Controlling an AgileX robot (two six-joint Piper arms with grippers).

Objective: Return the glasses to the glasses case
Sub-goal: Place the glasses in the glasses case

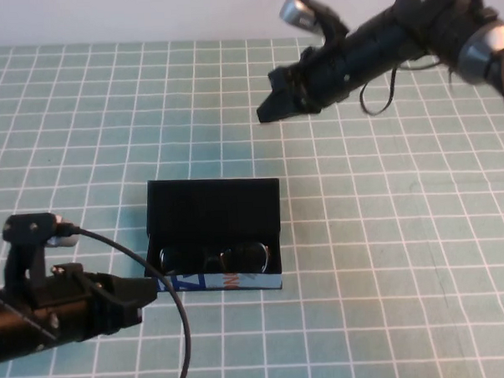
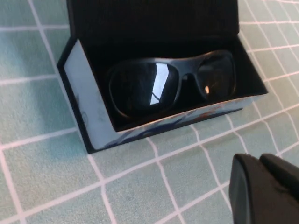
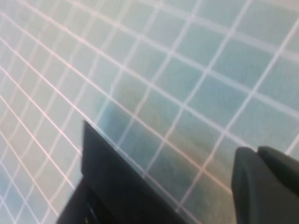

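Black thick-framed plastic glasses [image 2: 170,84] already in black box-like glasses case [image 1: 213,209], lid up, just ahead of left gripper [image 1: 148,291], closed, empty; right gripper [image 1: 269,110] clenched, empty, well apart; closing lid prob. remains.

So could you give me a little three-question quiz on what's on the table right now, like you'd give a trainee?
1. True or false: the glasses lie inside the case.
2. The case lid is: A) shut B) standing open C) lying apart on the mat.
3. Which end effector is raised over the mat beyond the case, and is it holding anything?

Key
1. True: they sit in the case, lenses toward its printed front.
2. B: the lid stands open behind them.
3. The right end effector, shut and empty. The left end effector sits low by the case's front left corner.
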